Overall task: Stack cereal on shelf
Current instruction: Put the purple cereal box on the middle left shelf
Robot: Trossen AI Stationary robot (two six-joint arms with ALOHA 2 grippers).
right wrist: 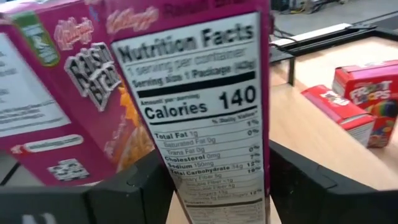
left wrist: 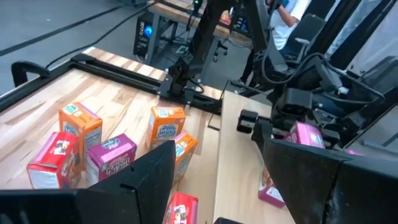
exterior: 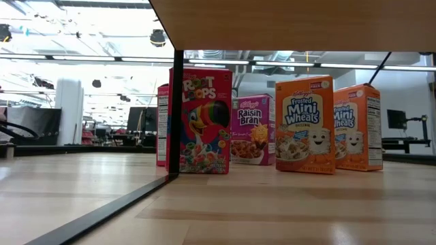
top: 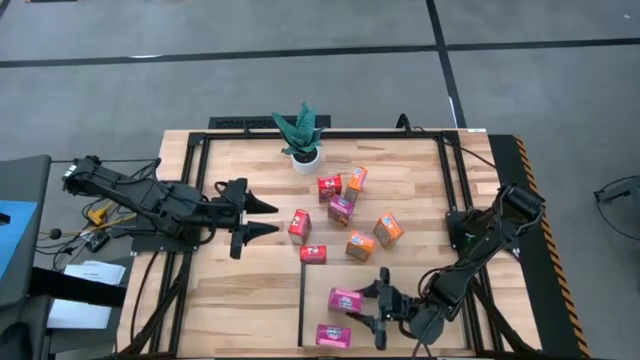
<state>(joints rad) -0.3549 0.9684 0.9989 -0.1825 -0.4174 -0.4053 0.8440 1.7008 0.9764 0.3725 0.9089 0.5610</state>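
Straddling a small magenta-purple cardboard cereal box [top: 346, 299] at lower centre, on the light wood shelf panel [top: 400, 250], the right gripper [top: 376, 303] has jaws spread; grasp unclear. Left gripper [top: 262, 218] waits released, centre-left.

From the low view I can't see either arm. In my right wrist view, the purple box [right wrist: 186, 106] runs off the edge, hiding the shelf beneath. From above, the box prints are too small to read, and no red box hides behind another.

Overhead, table-level and two wrist cameras.
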